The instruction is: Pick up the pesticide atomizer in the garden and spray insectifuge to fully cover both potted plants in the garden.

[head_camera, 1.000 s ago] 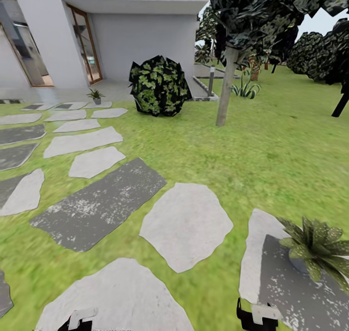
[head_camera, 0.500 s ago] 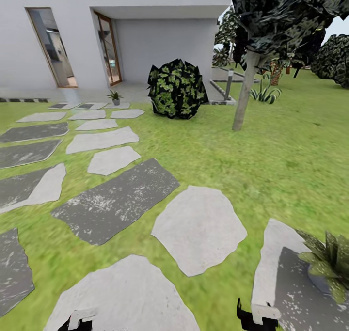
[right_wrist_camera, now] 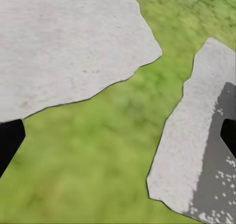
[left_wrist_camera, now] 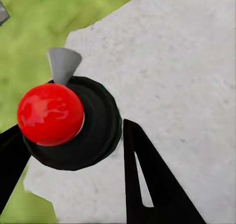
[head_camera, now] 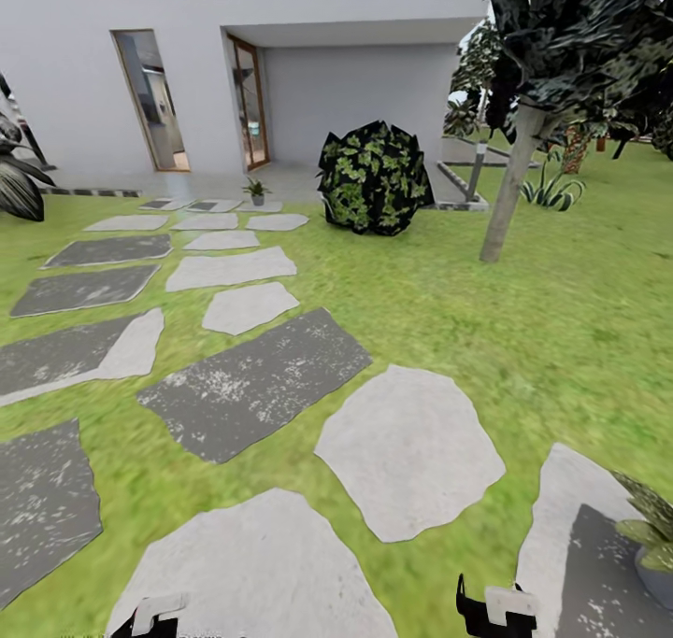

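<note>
Across the garden's lawn (head_camera: 523, 339), grey stepping stones (head_camera: 408, 449) run toward the white house (head_camera: 365, 87); a round dark bush (head_camera: 374, 178) stands by the porch; one potted plant (head_camera: 654, 535) sits close at the robot's right, another (head_camera: 256, 190) far off near the door. Left gripper (left_wrist_camera: 73, 155) grasps what I judge the pesticide atomizer (left_wrist_camera: 66, 121), seen end-on, red cap toward the camera, long axis along the fingers, grey nozzle sideways. Right gripper (right_wrist_camera: 118, 135) released, empty. Advice: turn toward the near plant; aim the nozzle before spraying.
</note>
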Controlling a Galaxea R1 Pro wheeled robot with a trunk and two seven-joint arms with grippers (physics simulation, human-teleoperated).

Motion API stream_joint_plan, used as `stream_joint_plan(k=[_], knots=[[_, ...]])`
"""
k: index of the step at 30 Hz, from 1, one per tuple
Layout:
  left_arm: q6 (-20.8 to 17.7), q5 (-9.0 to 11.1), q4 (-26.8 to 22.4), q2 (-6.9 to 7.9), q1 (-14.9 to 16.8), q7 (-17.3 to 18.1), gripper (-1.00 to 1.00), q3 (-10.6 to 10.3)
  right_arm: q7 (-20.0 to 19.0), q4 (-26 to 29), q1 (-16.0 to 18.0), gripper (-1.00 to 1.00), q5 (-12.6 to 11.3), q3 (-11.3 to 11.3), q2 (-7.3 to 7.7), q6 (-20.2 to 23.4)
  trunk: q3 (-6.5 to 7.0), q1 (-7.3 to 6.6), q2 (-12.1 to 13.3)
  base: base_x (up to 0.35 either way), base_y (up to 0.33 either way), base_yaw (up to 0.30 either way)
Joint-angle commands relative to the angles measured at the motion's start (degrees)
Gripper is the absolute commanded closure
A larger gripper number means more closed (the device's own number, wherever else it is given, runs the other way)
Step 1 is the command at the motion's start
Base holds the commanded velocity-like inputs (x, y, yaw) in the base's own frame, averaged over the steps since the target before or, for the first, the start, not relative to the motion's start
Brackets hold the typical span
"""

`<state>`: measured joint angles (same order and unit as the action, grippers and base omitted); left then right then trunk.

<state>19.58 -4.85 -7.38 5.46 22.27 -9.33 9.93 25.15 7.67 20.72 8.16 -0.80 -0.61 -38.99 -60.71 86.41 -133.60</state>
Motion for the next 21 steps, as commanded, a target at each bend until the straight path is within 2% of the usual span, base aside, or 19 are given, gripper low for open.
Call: stream_joint_plan(k=[1, 21], knots=[[0.2, -0.5, 0.1, -0.03, 0.1, -0.2, 1.0, 0.4, 0.6, 0.0, 0.0, -1.0, 0.6, -0.1, 0.0, 0.1, 0.02, -0.01, 0.0, 0.0, 0.0, 0.21], [0.2, -0.5, 0.1, -0.06, 0.1, -0.2, 1.0, 0.4, 0.6, 0.0, 0.0, -1.0, 0.6, -0.1, 0.0, 0.1, 1.46, -0.01, 0.0, 0.0, 0.0, 0.173]])
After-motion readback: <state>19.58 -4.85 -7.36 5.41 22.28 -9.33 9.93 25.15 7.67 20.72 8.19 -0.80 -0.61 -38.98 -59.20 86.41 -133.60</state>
